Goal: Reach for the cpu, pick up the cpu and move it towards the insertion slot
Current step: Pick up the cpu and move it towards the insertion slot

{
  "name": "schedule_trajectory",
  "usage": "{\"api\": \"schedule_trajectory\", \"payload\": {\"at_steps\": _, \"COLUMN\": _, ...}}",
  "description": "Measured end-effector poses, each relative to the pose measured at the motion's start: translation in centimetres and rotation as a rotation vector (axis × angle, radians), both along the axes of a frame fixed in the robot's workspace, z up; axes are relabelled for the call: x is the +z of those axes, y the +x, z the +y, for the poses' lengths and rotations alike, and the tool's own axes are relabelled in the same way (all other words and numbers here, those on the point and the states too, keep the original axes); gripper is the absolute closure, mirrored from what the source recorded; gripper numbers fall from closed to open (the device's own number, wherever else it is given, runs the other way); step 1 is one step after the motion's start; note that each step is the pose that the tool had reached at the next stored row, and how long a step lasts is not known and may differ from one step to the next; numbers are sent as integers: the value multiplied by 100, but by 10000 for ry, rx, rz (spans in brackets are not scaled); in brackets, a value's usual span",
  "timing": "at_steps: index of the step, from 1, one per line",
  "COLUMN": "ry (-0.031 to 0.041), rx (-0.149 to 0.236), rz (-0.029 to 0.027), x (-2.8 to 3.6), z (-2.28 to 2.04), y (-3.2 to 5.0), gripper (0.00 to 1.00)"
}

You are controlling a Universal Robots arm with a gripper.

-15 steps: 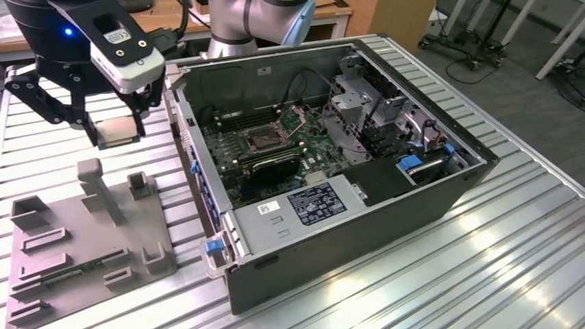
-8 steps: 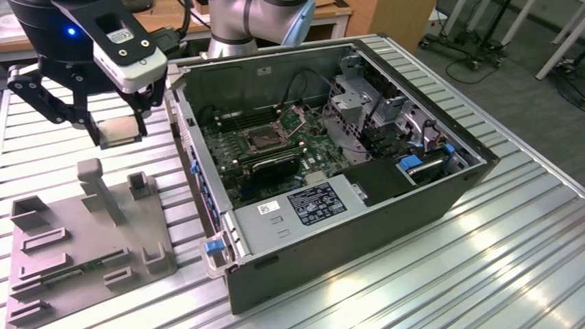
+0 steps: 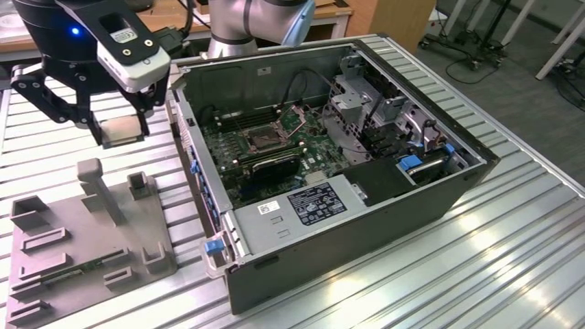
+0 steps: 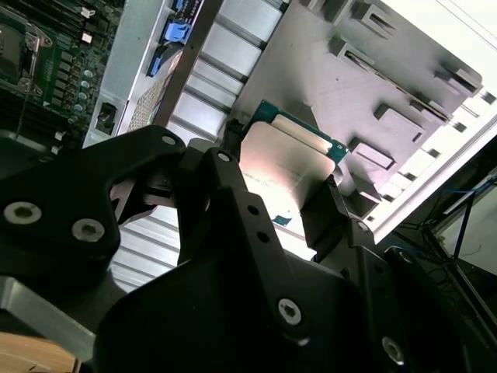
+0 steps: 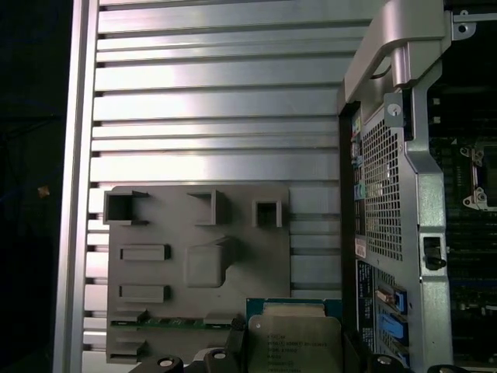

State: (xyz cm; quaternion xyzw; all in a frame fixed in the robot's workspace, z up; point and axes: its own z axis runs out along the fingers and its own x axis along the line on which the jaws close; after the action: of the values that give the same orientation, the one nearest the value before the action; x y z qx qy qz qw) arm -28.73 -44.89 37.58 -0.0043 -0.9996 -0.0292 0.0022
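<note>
The end effector (image 3: 120, 132) clasps the cpu (image 4: 283, 167) by its edges above the slatted desk (image 3: 512, 260), beside the open computer case (image 3: 366, 226)

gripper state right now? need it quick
Gripper: jaws shut on the cpu, outside the computer case.

One cpu (image 3: 122, 129), one insertion slot (image 3: 262, 139), one computer case (image 3: 366, 233), one grey tray (image 3: 92, 233)

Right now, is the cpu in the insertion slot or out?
Out. The gripper holds the cpu over the table, outside the computer case.
</note>
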Motion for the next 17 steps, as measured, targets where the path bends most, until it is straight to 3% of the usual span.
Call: {"api": "schedule_trajectory", "payload": {"at_steps": 17, "ry": 0, "rx": -1, "rz": 0, "x": 0, "z": 0, "y": 47, "gripper": 45}}
